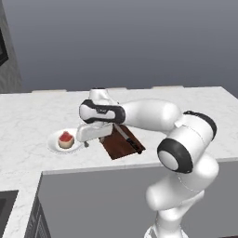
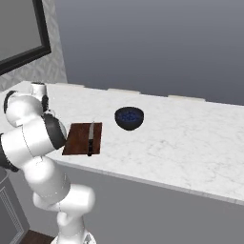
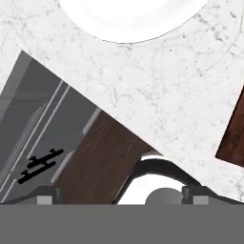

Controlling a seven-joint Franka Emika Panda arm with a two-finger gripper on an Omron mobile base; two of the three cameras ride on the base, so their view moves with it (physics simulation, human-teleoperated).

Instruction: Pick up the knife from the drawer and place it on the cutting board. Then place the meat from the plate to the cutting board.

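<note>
**Knife on board, meat on plate, fingers spread and empty**

White arm links crowd the foreground of both base views. In the left base view the arm's forearm covers the far end of the cutting board (image 1: pixel 122 144) and part of the knife (image 1: pixel 128 138); the blade tip runs under the wrist and cannot be traced. The gripper (image 1: pixel 86 143) hangs low between plate and board, its fingertips mostly hidden below the white hand body. From the hand view, the two finger tips sit at the far left and right bottom corners, wide apart, nothing between them.

Knife lies lengthwise on the board, black handle toward the counter's front edge, clear in the right base view. Meat (image 1: pixel 66 139) sits on the plate (image 1: pixel 54 144), just left of the gripper. In the hand view the plate is cut off by the top edge, and the board shows as a sliver at the right edge.

Dark blue bowl (image 2: pixel 129 117) stands near the board, apart from it, on the marble counter (image 2: pixel 181 138).

No readable writing anywhere.
</note>
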